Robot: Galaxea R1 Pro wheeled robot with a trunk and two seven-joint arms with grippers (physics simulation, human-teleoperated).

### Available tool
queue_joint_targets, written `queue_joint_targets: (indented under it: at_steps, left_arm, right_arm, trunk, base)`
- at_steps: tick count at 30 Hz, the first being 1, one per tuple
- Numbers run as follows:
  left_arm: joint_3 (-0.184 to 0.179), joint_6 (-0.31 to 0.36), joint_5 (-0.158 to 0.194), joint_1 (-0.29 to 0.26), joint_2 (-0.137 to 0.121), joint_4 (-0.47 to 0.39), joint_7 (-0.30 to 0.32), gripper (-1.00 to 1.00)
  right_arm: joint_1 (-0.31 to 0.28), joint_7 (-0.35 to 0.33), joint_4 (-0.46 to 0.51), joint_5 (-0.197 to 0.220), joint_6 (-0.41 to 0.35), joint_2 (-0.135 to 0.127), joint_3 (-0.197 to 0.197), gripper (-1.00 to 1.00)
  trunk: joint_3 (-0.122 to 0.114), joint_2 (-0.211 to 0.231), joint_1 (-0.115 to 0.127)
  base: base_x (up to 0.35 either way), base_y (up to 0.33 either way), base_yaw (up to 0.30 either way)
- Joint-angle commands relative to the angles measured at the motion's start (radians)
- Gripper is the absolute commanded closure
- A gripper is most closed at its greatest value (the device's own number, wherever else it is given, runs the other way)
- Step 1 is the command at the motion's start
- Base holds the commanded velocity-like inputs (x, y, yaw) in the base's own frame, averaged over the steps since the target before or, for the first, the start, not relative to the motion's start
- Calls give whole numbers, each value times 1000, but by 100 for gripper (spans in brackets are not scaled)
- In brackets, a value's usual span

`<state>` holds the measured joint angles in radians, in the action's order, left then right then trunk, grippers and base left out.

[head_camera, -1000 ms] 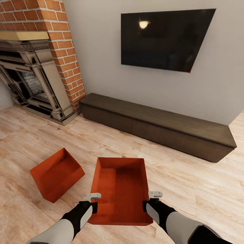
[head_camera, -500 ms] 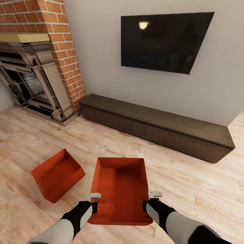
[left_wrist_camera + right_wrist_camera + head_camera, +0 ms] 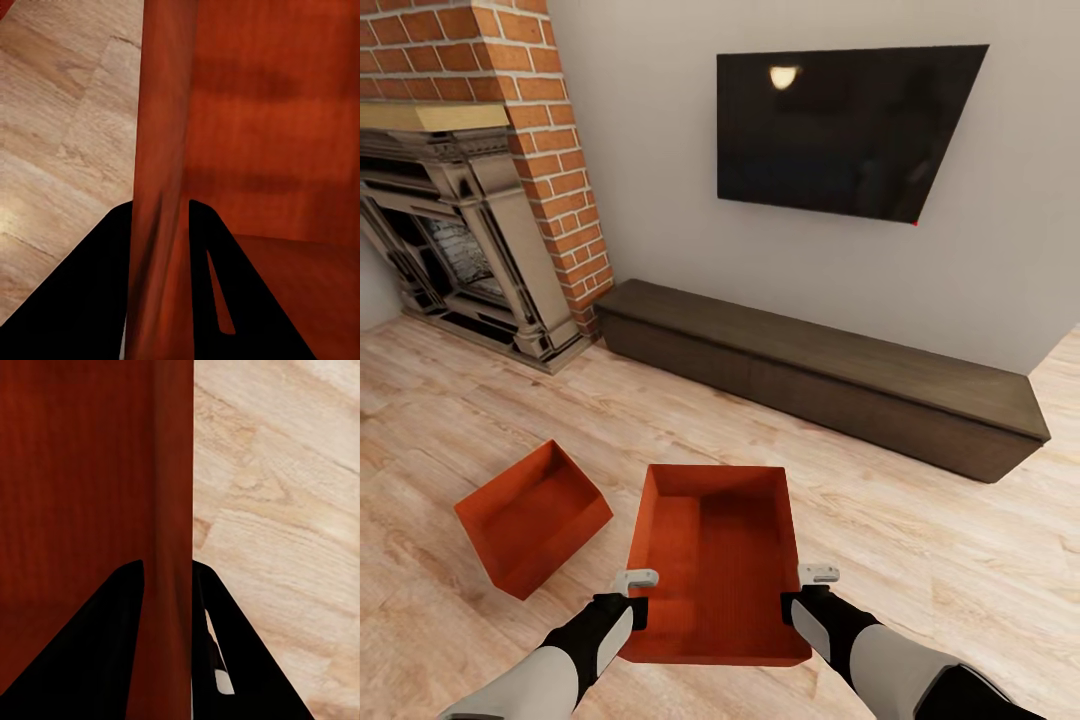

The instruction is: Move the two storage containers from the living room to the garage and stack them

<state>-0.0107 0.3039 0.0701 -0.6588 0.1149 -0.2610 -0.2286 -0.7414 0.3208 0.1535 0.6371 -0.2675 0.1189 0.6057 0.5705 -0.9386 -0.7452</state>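
Two hands pinch one orange-red storage container (image 3: 715, 560) by opposite side walls: left hand (image 3: 635, 590), right hand (image 3: 812, 588) (its twin (image 3: 532, 518) sits tilted on the plank floor (image 3: 920, 540) alongside). Uneven squeeze could let it slip or twist.

A pale grey wall (image 3: 660, 150) carries a black TV (image 3: 845, 125) above a long low dark-brown cabinet (image 3: 830, 370), beside a red brick fireplace (image 3: 470, 200), over light wood plank flooring (image 3: 920, 560).
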Motion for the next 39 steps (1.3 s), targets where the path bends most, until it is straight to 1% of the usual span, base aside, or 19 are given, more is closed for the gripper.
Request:
queue_joint_targets:
  at_steps: [1, 39]
  left_arm:
    - [-6, 9, -6, 1, -3, 2, -23, 100]
    - [-6, 9, -6, 1, -4, 2, -21, 100]
  right_arm:
    - [-1, 9, 4, -14, 56, -1, 16, 100]
    - [-1, 17, 5, -17, 60, -2, 17, 100]
  trunk:
    - [-2, 7, 4]
    - [-121, 273, 150]
  base:
    - [0, 0, 0]
    - [0, 0, 0]
